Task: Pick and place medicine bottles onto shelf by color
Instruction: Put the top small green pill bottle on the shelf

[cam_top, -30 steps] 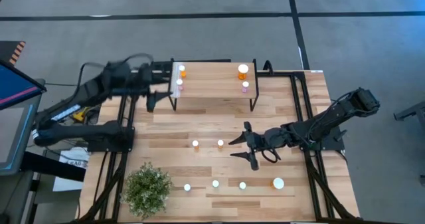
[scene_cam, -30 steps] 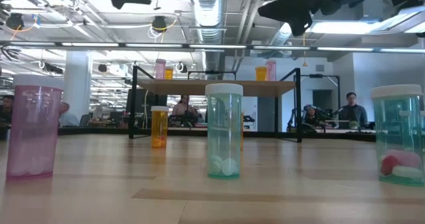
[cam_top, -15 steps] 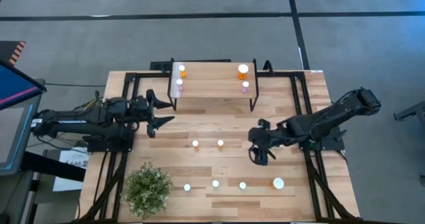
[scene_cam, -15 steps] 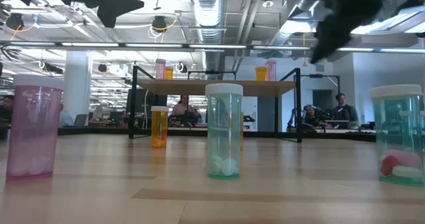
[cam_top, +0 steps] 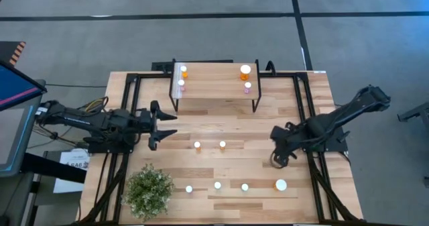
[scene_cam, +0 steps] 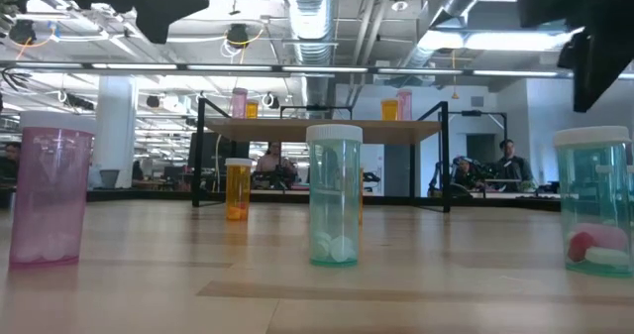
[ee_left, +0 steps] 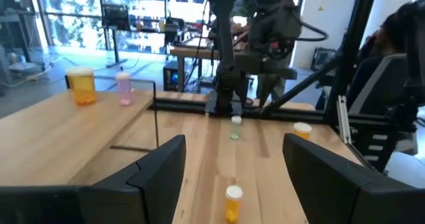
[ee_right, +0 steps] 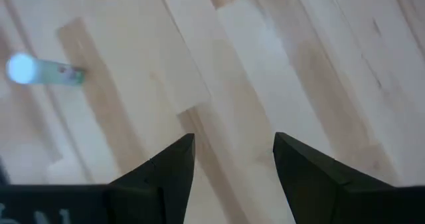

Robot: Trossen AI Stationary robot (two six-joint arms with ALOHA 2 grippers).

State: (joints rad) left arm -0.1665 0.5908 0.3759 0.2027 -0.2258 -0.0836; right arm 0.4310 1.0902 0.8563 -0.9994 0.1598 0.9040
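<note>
Inside green bottle [scene_cam: 334, 207]: white pills at bottom.

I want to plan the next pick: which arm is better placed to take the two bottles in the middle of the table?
Probably the left: its open, empty pincer faces the nearer orange bottle. The right pincer, also open, points down at bare table.

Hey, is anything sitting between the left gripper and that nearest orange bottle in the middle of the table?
Nothing visible does. The left gripper is open and empty, and only bare tabletop lies between it and the orange bottle. In the left wrist view that bottle shows between the fingers with nothing in front.
</note>
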